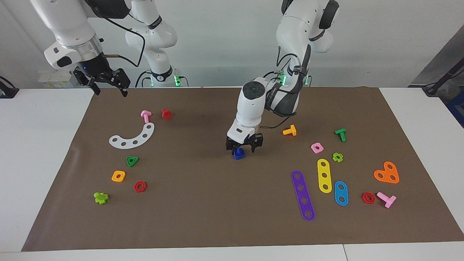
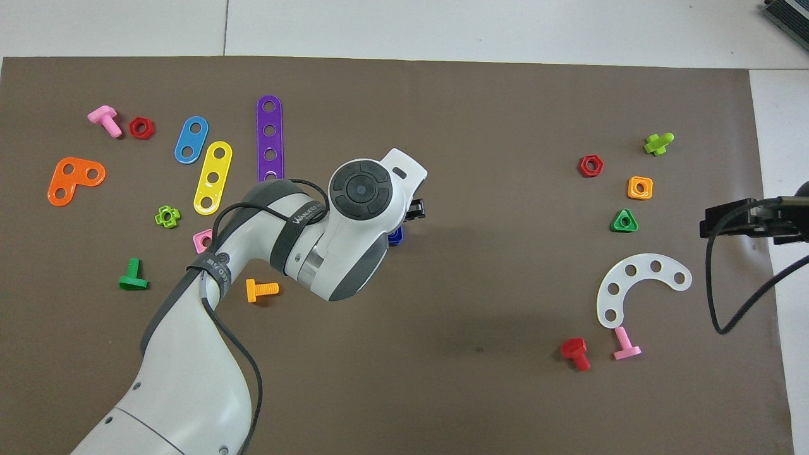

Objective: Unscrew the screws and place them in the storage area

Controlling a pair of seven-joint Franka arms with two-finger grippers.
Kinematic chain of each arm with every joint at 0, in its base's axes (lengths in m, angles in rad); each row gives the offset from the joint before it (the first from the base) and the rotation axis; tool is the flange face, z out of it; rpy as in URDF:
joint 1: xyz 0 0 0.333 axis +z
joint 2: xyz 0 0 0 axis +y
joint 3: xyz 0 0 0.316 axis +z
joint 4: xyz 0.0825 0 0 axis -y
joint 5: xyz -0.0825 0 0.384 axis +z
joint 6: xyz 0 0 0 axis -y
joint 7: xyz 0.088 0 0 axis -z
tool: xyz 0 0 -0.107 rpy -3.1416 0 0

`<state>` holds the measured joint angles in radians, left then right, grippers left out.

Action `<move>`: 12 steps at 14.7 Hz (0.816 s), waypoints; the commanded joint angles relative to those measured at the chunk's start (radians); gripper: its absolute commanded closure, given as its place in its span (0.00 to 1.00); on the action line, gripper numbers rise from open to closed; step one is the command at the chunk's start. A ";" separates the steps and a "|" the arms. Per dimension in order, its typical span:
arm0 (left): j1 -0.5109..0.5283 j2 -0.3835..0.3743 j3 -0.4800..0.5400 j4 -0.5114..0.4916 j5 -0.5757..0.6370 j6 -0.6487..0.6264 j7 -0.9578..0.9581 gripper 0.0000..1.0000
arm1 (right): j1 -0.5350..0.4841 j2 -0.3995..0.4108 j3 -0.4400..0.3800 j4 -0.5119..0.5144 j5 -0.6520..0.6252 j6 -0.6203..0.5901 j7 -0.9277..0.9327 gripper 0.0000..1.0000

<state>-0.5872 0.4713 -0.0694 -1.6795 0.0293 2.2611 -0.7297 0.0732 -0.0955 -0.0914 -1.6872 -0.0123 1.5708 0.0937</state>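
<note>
The dark-blue screw (image 1: 239, 153) sits on the brown mat near its middle. My left gripper (image 1: 243, 148) is down over it, fingers still above its head, open. In the overhead view the left arm hides all but a sliver of the screw (image 2: 396, 236). The storage area lies toward the right arm's end: a white curved strip (image 1: 132, 137), a green triangle nut (image 1: 132, 161), an orange square nut (image 1: 118, 176) and a red hexagon nut (image 1: 140, 186). My right gripper (image 1: 108, 88) waits raised and open over the mat's edge on the right in the overhead view.
By the white strip lie a pink screw (image 1: 166, 114) and a red screw. Toward the left arm's end lie an orange screw (image 1: 290, 130), a green screw (image 1: 340, 134), a pink nut (image 1: 317, 147) and a purple strip (image 1: 303, 195) among other flat plates.
</note>
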 commanded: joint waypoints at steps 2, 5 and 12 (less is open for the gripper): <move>-0.031 0.015 0.017 -0.015 0.032 0.034 -0.017 0.08 | -0.004 -0.018 0.002 -0.019 0.002 0.005 -0.015 0.00; -0.033 0.021 0.016 -0.025 0.052 0.034 -0.017 0.12 | -0.004 -0.018 0.002 -0.019 0.002 0.005 -0.015 0.00; -0.043 0.021 0.016 -0.048 0.052 0.052 -0.017 0.28 | -0.004 -0.018 0.002 -0.019 0.002 0.005 -0.015 0.00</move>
<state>-0.6127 0.5013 -0.0704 -1.7029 0.0581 2.2875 -0.7297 0.0732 -0.0955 -0.0914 -1.6872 -0.0123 1.5708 0.0937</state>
